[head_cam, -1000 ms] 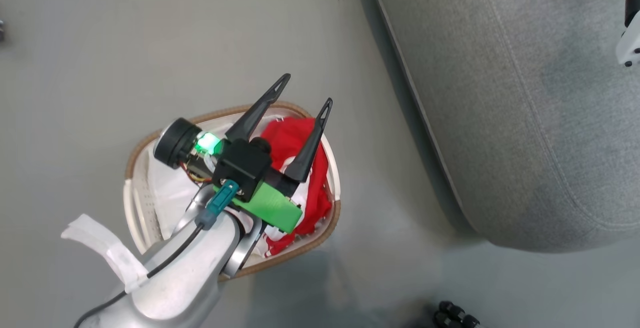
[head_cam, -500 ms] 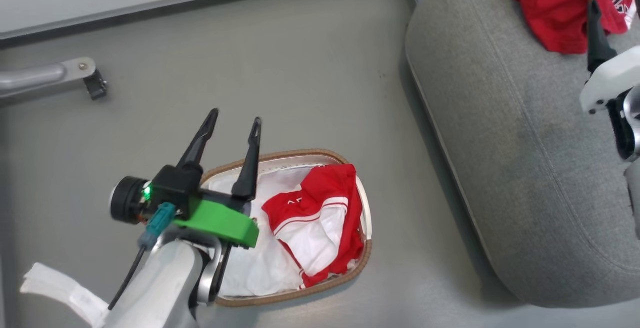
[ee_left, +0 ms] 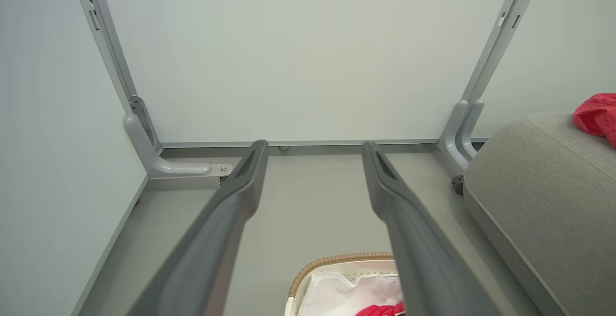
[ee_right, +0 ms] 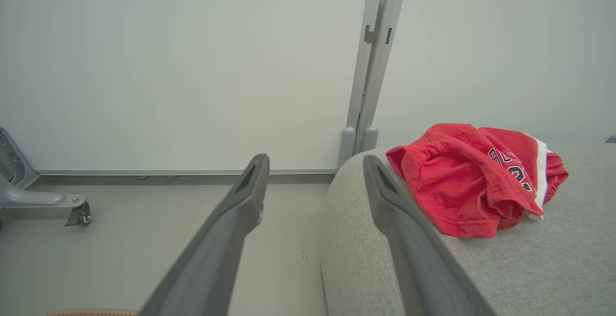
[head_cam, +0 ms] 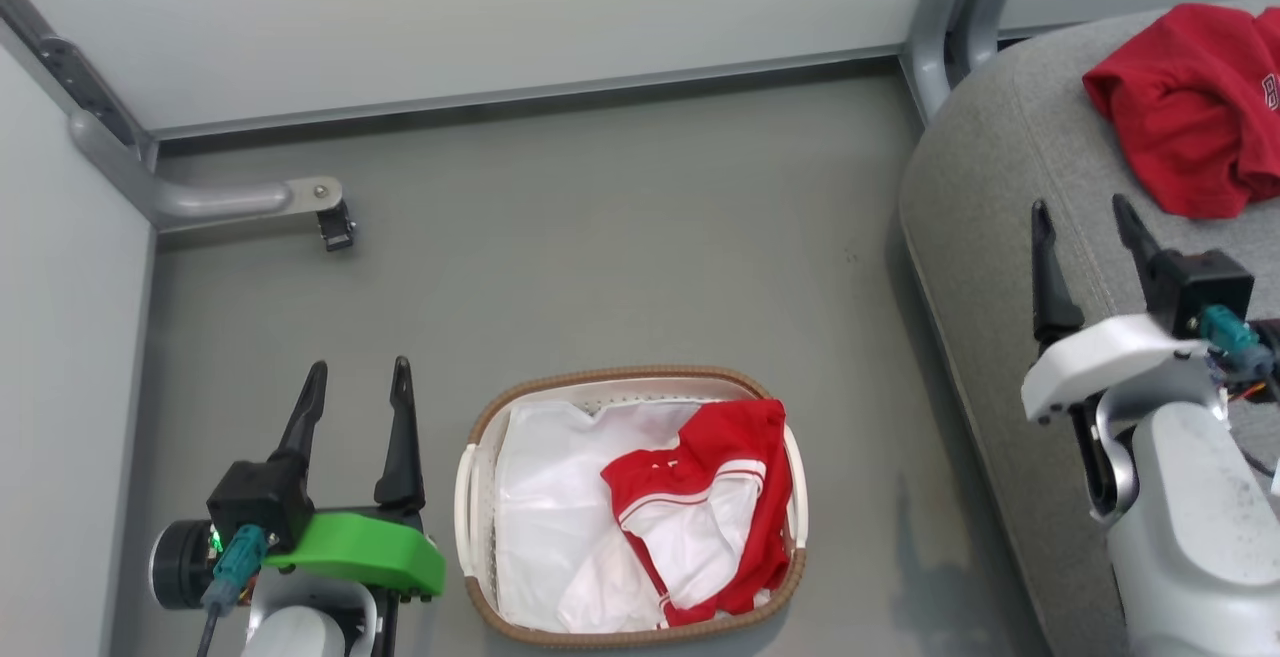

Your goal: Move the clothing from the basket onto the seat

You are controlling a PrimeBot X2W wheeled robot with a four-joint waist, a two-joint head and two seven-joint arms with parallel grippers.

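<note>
Grey wall (head_cam: 500,17) shows now; my head tipped up. My left fingers (head_cam: 360,369), spread, moved off the basket (head_cam: 468,497) to its side. My right fingers (head_cam: 1080,207), spread, hang over the seat (head_cam: 1000,187). Clothing (head_cam: 720,447) lies in the basket, more on the seat.

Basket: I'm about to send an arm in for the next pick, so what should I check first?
1. Left gripper open and empty: ok.
2. Right gripper open and empty: ok.
3. Basket upright, next to the left gripper: ok.
4. Red garment lying uncovered on top of the liner: ok.
5. Seat has bare fabric beside the shirt lying on it: ok.
6. No more clothing hidden under the liner: cannot tell.
</note>
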